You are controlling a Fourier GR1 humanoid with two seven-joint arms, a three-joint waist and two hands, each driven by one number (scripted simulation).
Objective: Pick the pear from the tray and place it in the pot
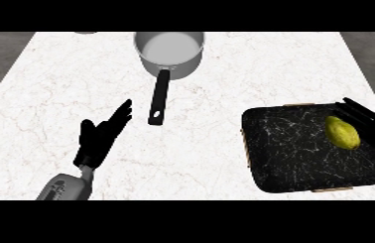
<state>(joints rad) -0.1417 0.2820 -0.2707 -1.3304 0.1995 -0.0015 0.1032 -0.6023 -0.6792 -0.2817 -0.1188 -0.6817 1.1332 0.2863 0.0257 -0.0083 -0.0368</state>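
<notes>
Left hand shows at lower left over the desk, grey forearm entering from the bottom edge. Its fingers are straight and spread a little, pointing up and to the right; they hold nothing and touch nothing that can be seen.

Right hand: only dark fingers show at the right edge, over the far right corner of the tray. Cannot tell whether they are open or curled. They lie just beyond the pear, very near its top end; contact cannot be judged.

Pear: on the tray, in its right part, just below the right fingers and well apart from the left fingers. Long axis runs roughly up-down in the view, tilted slightly, upper end leaning left. Yellow-green skin, oval, the lower end a bit broader; no stem can be made out.

Tray: black with white marbling, rounded corners, at right of the desk.

Pot: grey, open mouth up, at top centre, beyond the left fingertips. Its black handle points down toward the view's lower edge, its end just right of the left fingers, not touching them.
</notes>
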